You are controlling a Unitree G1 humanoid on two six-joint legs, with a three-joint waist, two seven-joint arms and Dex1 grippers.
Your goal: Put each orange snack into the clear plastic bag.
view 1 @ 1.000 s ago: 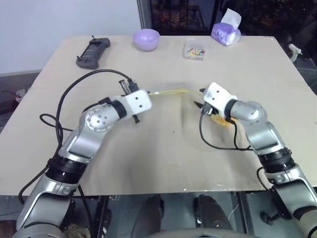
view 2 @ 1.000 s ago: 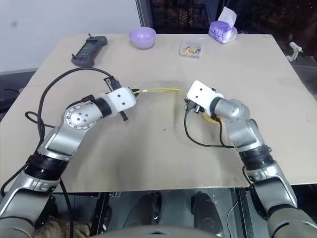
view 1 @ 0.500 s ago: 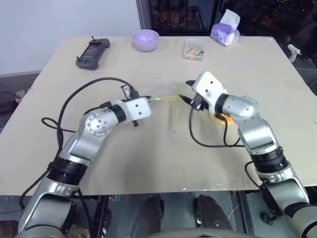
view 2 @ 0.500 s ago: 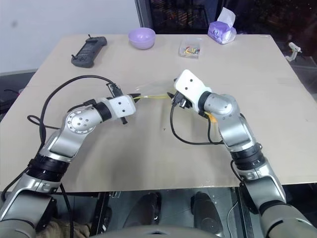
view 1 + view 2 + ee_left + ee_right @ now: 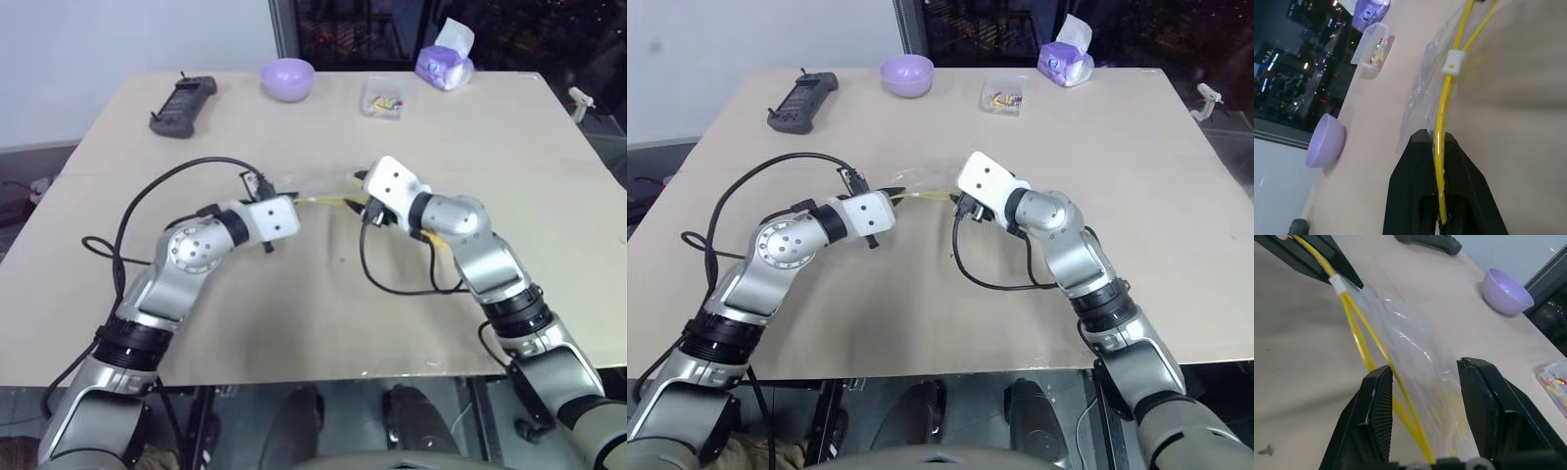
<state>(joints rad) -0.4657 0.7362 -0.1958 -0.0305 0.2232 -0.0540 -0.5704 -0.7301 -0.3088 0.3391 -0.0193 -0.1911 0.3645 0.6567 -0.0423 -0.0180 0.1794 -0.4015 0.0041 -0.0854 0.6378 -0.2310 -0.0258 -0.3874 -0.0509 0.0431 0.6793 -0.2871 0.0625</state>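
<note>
Your left gripper (image 5: 1436, 142) sits at the left end of the clear plastic bag (image 5: 1415, 357), and your right gripper (image 5: 1422, 377) at its right end, so the bag spans the gap between them near the middle of the table (image 5: 294, 323). The left fingers are pressed together on the bag's yellow seal strip (image 5: 1442, 122), which runs out from between their tips (a small white slider (image 5: 1452, 60) sits on the strip just past them). The right fingers (image 5: 1376, 416) stand spread, one on each side of the bag's mouth, where the strip has parted into two yellow lines; you cannot tell from the views whether either finger touches the film. The bag's long axis runs left to right across the table, from one gripper to the other, with the sealed strip on the near edge and the loose transparent film trailing toward the far side.

The orange snack (image 5: 438, 242) lies on the table just behind your right forearm, to the right of the right gripper and apart from the bag; you see only a small orange sliver of it.

At the far edge stand a purple bowl (image 5: 287, 77), a small clear box (image 5: 383, 99) of coloured bits, a purple tissue pack (image 5: 446, 61) and, to the left, a black handheld controller (image 5: 182, 103).
</note>
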